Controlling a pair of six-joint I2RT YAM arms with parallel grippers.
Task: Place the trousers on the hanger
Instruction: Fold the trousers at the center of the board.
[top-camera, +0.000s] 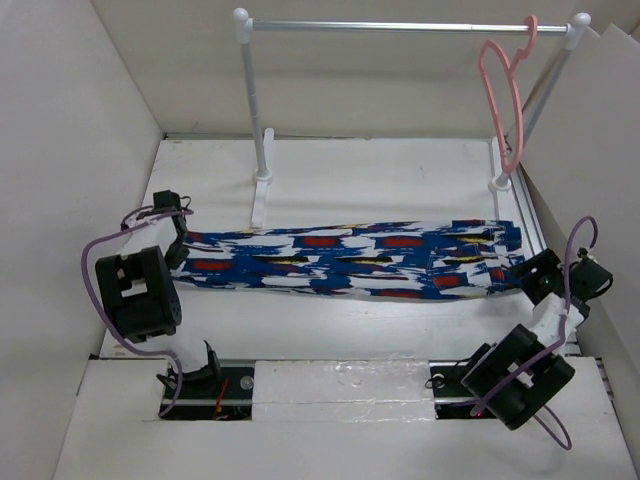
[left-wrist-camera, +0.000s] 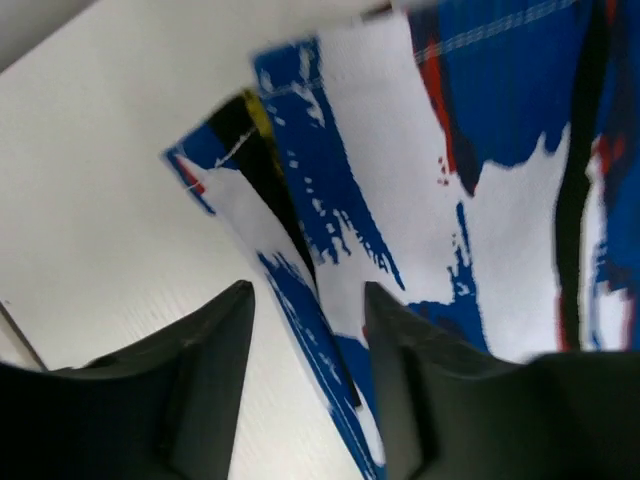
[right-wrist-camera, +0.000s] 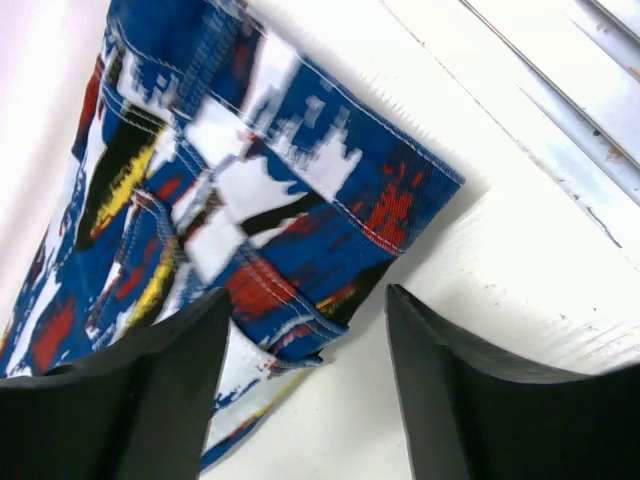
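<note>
White bench (top-camera: 350, 180), boxed by pale walls (top-camera: 60, 150) left, right and far. Toward the far side, a metal rail (top-camera: 400, 27) on white posts (top-camera: 255, 110). Laid flat left to right mid-bench: trousers (top-camera: 350, 260). Hung from the rail's right end: pink hanger (top-camera: 503, 100). Left end effector (left-wrist-camera: 305, 300) partly open over the leg cuffs; right end effector (right-wrist-camera: 310, 300) agape at the waistband.

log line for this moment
blue printed fabric trousers: flat on table | thin pink plastic hanger: hooked on silver rail | left end effector: open over cuff | right end effector: open over waist end
</note>
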